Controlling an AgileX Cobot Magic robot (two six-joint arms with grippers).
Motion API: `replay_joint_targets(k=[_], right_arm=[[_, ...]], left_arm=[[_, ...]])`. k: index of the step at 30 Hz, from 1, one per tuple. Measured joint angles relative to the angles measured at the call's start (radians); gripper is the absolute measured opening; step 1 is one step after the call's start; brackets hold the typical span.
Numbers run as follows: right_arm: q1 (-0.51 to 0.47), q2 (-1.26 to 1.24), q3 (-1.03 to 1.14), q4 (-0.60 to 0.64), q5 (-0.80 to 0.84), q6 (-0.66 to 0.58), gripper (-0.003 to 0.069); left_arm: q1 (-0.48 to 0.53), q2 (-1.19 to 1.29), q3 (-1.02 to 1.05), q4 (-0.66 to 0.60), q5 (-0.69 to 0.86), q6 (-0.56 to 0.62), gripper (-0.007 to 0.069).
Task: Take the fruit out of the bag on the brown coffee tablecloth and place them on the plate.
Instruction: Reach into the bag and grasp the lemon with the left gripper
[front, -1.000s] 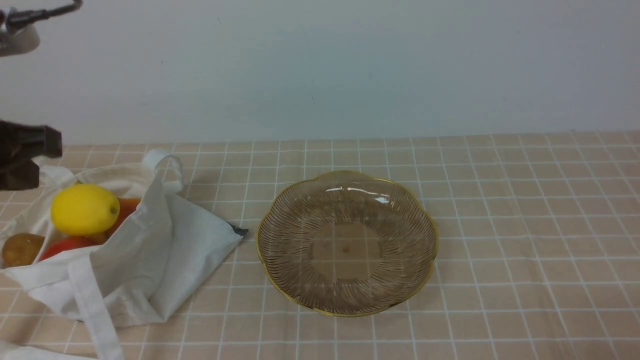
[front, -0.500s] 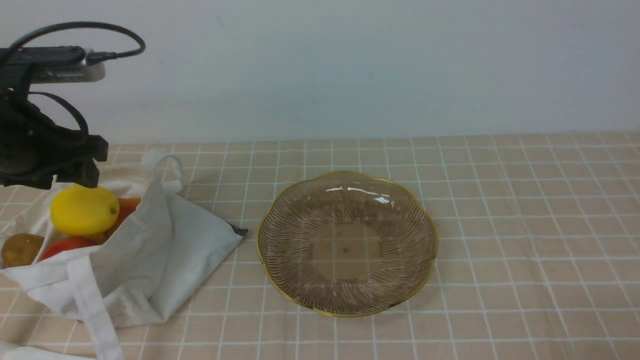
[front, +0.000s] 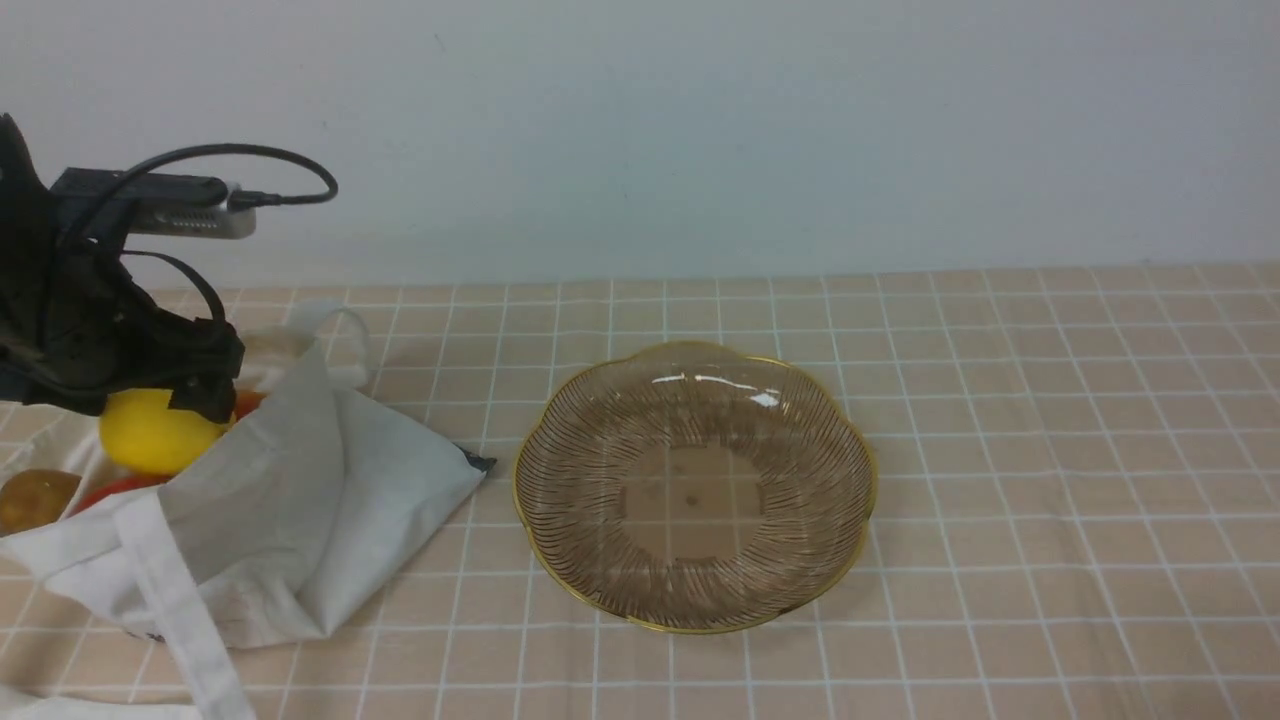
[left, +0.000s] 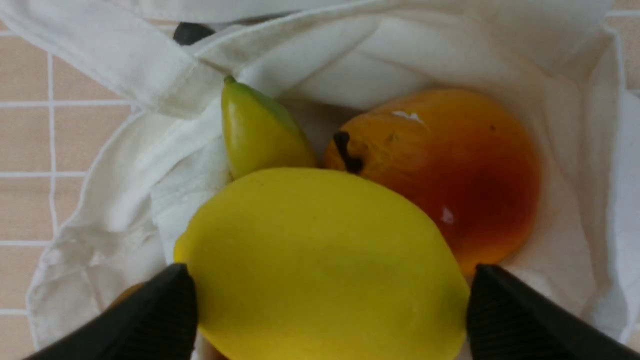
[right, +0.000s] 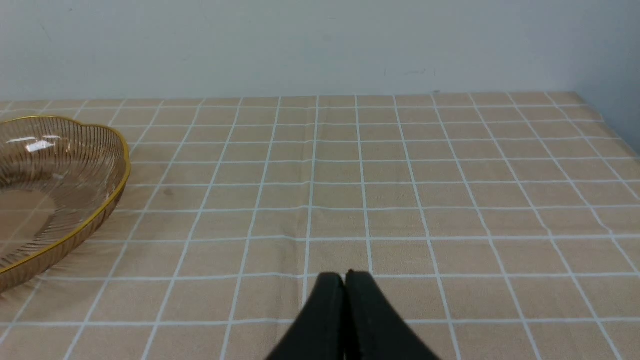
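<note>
The white bag lies open at the left on the checked tablecloth. In it are the yellow lemon, a red-orange fruit and a brown fruit. My left gripper is open and down over the lemon. In the left wrist view the lemon fills the gap of this gripper, with a finger at each side. Beyond it lie an orange-red fruit and a slim yellow-green piece. The amber plate holds nothing. My right gripper is shut and empty.
A bag strap trails towards the near table edge. A pale wall stands behind the table. The plate's rim is to the left of the right gripper, which hovers low over bare cloth.
My left arm has come in from the left and dropped onto the lemon in the bag. The bag's front edge and the fruit have shifted slightly.
</note>
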Motion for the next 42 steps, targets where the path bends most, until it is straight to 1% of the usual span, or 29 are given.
replay_joint_targets(k=[3,4,6,7,8,9,10,11,12,14,16,18,20,23,25,27,28,30,32,35,36,37,38,39,40,41,42], right_arm=[[0.0,0.0,0.0,0.0,0.0,0.0,-0.0014],[0.0,0.0,0.0,0.0,0.0,0.0,-0.0014],[0.0,0.0,0.0,0.0,0.0,0.0,-0.0014],[0.0,0.0,0.0,0.0,0.0,0.0,-0.0014],[0.0,0.0,0.0,0.0,0.0,0.0,-0.0014],[0.0,0.0,0.0,0.0,0.0,0.0,-0.0014],[0.0,0.0,0.0,0.0,0.0,0.0,-0.0014],[0.0,0.0,0.0,0.0,0.0,0.0,-0.0014],[0.0,0.0,0.0,0.0,0.0,0.0,-0.0014],[0.0,0.0,0.0,0.0,0.0,0.0,-0.0014],[0.0,0.0,0.0,0.0,0.0,0.0,-0.0014],[0.0,0.0,0.0,0.0,0.0,0.0,-0.0014],[0.0,0.0,0.0,0.0,0.0,0.0,-0.0014],[0.0,0.0,0.0,0.0,0.0,0.0,-0.0014],[0.0,0.0,0.0,0.0,0.0,0.0,-0.0014],[0.0,0.0,0.0,0.0,0.0,0.0,-0.0014],[0.0,0.0,0.0,0.0,0.0,0.0,-0.0014],[0.0,0.0,0.0,0.0,0.0,0.0,-0.0014],[0.0,0.0,0.0,0.0,0.0,0.0,-0.0014],[0.0,0.0,0.0,0.0,0.0,0.0,-0.0014],[0.0,0.0,0.0,0.0,0.0,0.0,-0.0014],[0.0,0.0,0.0,0.0,0.0,0.0,-0.0014],[0.0,0.0,0.0,0.0,0.0,0.0,-0.0014],[0.0,0.0,0.0,0.0,0.0,0.0,-0.0014],[0.0,0.0,0.0,0.0,0.0,0.0,-0.0014],[0.0,0.0,0.0,0.0,0.0,0.0,-0.0014],[0.0,0.0,0.0,0.0,0.0,0.0,-0.0014]], left_arm=[[0.0,0.012,-0.002,0.004,0.001,0.0,0.0662],[0.0,0.015,-0.002,0.004,0.006,-0.004,0.0612],[0.0,0.015,-0.002,0.004,0.02,-0.008,0.0482],[0.0,0.015,-0.004,0.008,0.027,-0.008,0.0384],[0.0,0.015,-0.005,0.009,0.027,-0.008,0.0338],[0.0,0.015,-0.007,0.011,0.03,-0.009,0.0165],[0.0,0.015,-0.007,0.011,0.031,-0.009,0.0133],[0.0,0.015,-0.007,0.013,0.034,-0.009,0.0076],[0.0,0.014,-0.007,0.013,0.037,-0.009,0.0042],[0.0,0.007,-0.007,0.012,0.045,-0.009,0.0007],[0.0,-0.007,-0.005,0.01,0.051,-0.009,-0.0004],[0.0,-0.026,-0.005,0.008,0.053,-0.02,-0.0008],[0.0,-0.059,-0.005,0.003,0.061,-0.08,-0.0008],[0.024,-0.113,-0.005,-0.023,0.107,-0.231,-0.0008],[0.055,-0.131,-0.005,-0.031,0.128,-0.309,-0.0008],[0.09,-0.136,-0.005,-0.043,0.14,-0.425,-0.0008],[0.107,-0.134,-0.005,-0.05,0.145,-0.46,-0.0005],[0.126,-0.123,-0.005,-0.063,0.147,-0.488,0.0012],[0.129,-0.106,-0.005,-0.09,0.147,-0.48,0.005],[0.129,-0.079,-0.005,-0.156,0.135,-0.433,0.0145],[0.129,-0.069,-0.005,-0.175,0.124,-0.414,0.0192],[0.129,-0.058,-0.005,-0.188,0.104,-0.397,0.0257],[0.129,-0.054,-0.005,-0.188,0.102,-0.396,0.0281],[0.129,-0.047,-0.005,-0.192,0.095,-0.391,0.033],[0.129,-0.039,-0.005,-0.193,0.088,-0.391,0.0393],[0.129,-0.026,-0.005,-0.193,0.074,-0.391,0.0507],[0.129,-0.017,-0.005,-0.193,0.07,-0.392,0.0567]])
